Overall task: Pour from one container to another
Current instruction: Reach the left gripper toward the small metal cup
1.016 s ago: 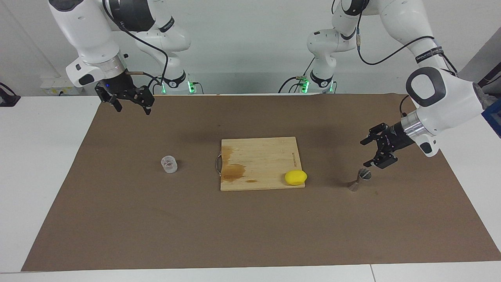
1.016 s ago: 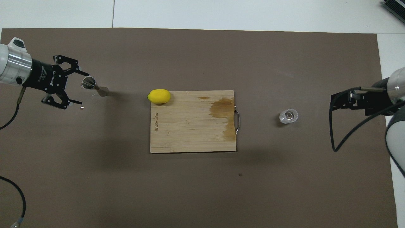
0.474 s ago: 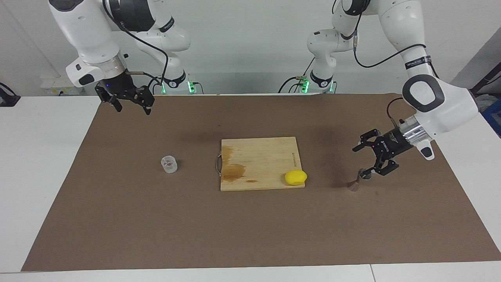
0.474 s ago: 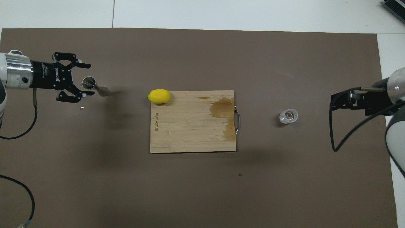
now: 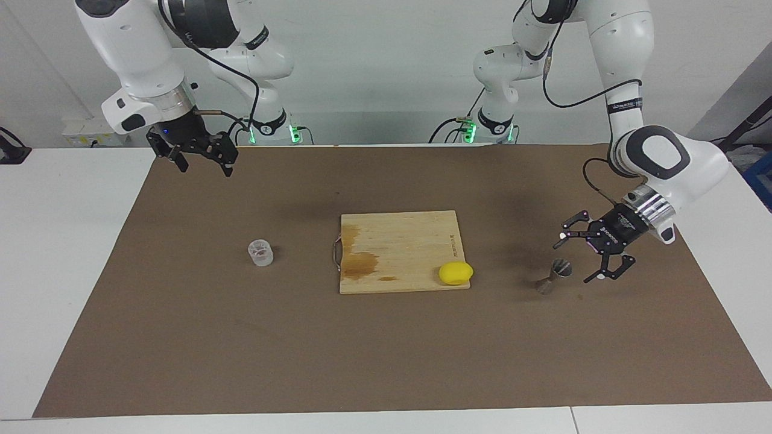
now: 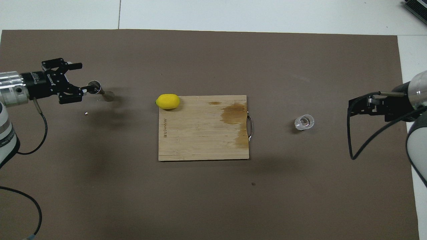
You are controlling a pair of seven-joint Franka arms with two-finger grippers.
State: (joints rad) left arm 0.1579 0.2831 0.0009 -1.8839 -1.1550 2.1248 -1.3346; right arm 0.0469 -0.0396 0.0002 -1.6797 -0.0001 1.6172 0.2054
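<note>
I see my left gripper (image 5: pixel 578 258) with jaws wide, holding nothing, well above the table near the jigger (image 5: pixel 553 276). In the facing view the jigger lies at about eight o'clock from the fingertips. It stands upright, its long axis vertical: small, silvery, two cones with a narrow waist. The clear cup (image 5: pixel 260 252) stands well apart, toward the right arm's end. My right gripper (image 5: pixel 201 160) waits with jaws wide too, and the cup is at about five o'clock from it.
</note>
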